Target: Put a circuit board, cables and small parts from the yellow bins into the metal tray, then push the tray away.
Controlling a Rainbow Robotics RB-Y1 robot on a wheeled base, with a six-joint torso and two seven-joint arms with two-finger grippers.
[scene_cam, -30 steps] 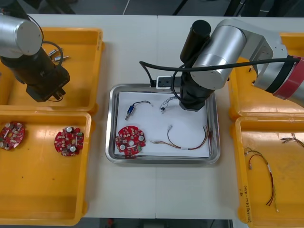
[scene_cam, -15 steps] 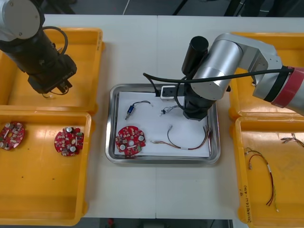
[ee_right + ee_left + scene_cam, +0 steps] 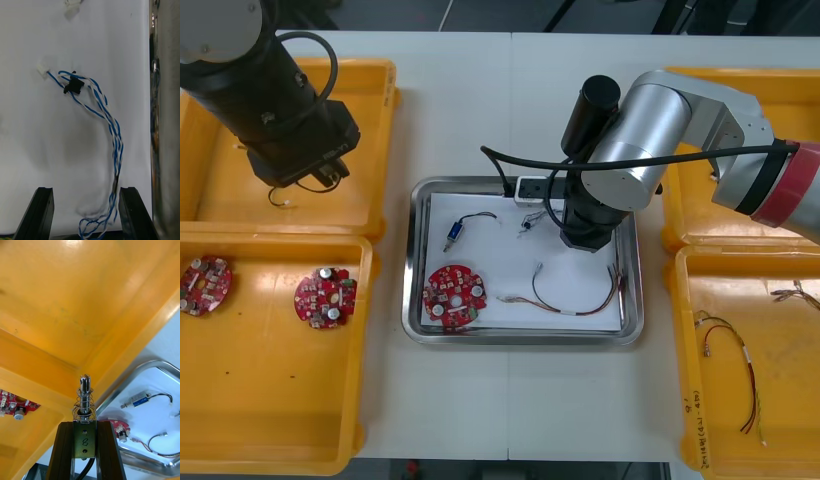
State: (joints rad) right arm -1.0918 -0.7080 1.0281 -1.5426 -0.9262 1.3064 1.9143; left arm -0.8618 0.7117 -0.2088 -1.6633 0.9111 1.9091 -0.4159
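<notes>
Left wrist view, gripper [image 3: 84, 426] clasping metal part [image 3: 84, 402]

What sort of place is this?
Likely an electronics kitting bench: yellow bins hold red circuit boards, the left gripper holds a small metal part above one, and the right gripper hangs over a metal tray of cables.

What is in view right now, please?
Yellow bins: four, two each side.
Metal tray: one, white inside, centre.
Circuit boards: three, red; two left near bin, one in tray.
Blue and white cable: one, in tray.
Red and yellow cable: one, in tray.
Other cables: two, dark, right near bin.
Small metal parts: two, silvery; one in tray, one gripped.
Left gripper: shut on one part, over left far bin.
Right gripper: open, over tray.
</notes>
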